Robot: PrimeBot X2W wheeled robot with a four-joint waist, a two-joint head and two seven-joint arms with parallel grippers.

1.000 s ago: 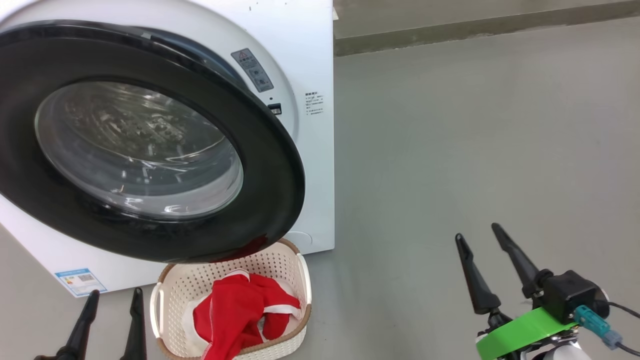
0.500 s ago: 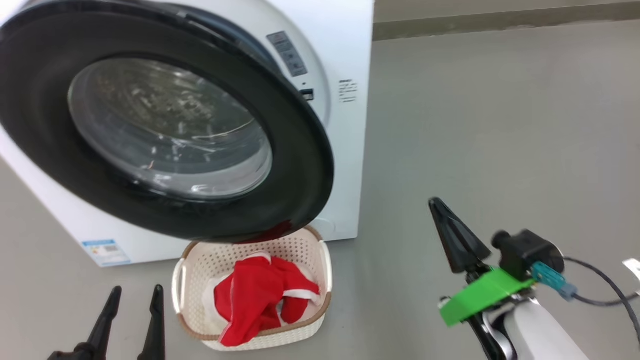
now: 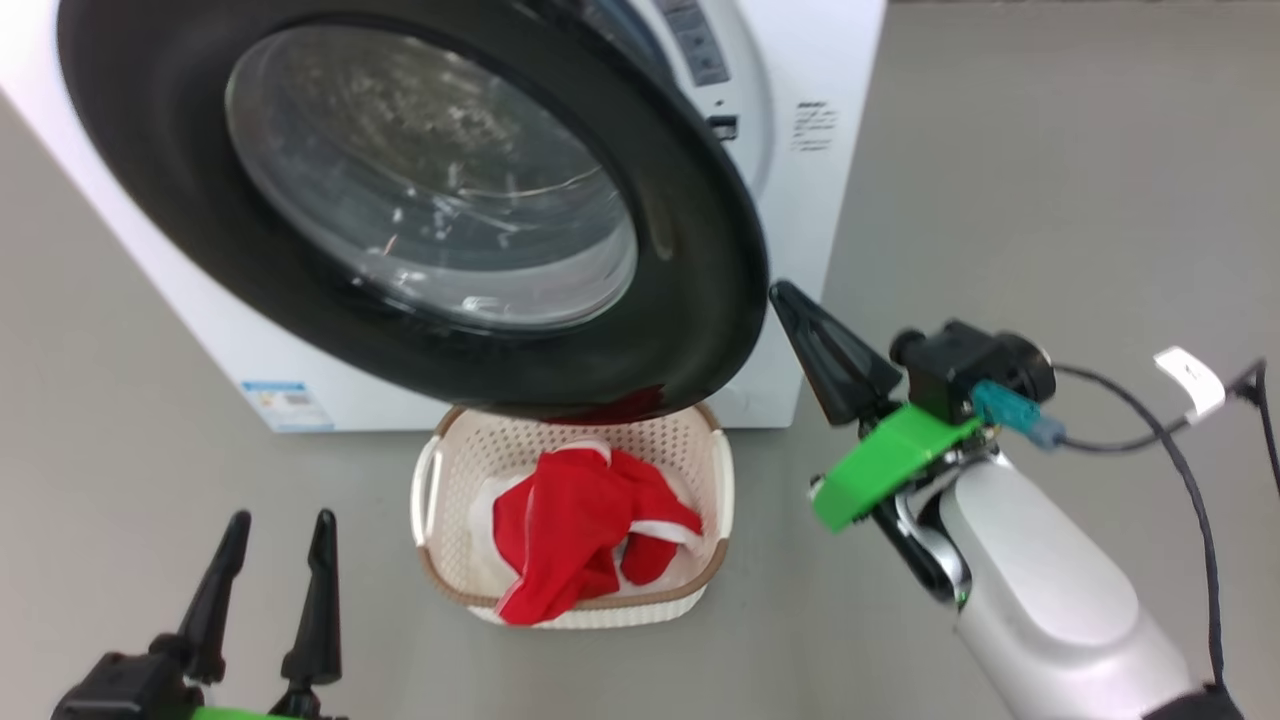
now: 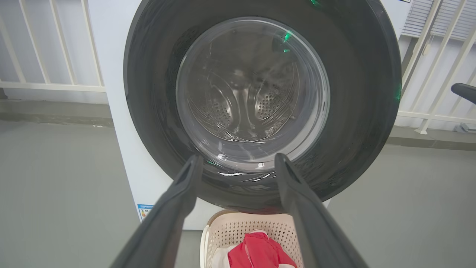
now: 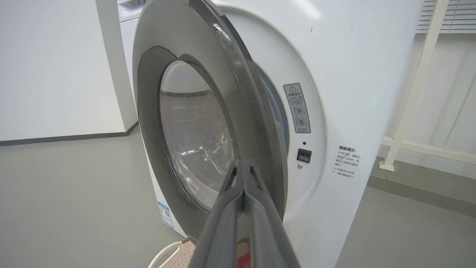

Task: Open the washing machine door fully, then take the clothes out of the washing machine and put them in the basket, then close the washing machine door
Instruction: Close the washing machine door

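Your left end effector [image 3: 281, 520] hangs spread; just ahead of it the clothes [image 3: 570, 530] lie in the basket [image 3: 720, 480]. Your right end effector [image 3: 785, 300], pressed together and empty, tips beside the washing machine door [image 3: 690, 300]. It's probably stiff, weighty and glossy (likely slippery), so push on its free edge.

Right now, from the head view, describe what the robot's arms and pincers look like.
The left pincer and right pincer each have two long, tapering matte-black fingers. Behind the right sit a bright green bracket, a black camera block with a teal plug, and a thin black cable bearing a white tag. Its forearm is a smooth pale shell.
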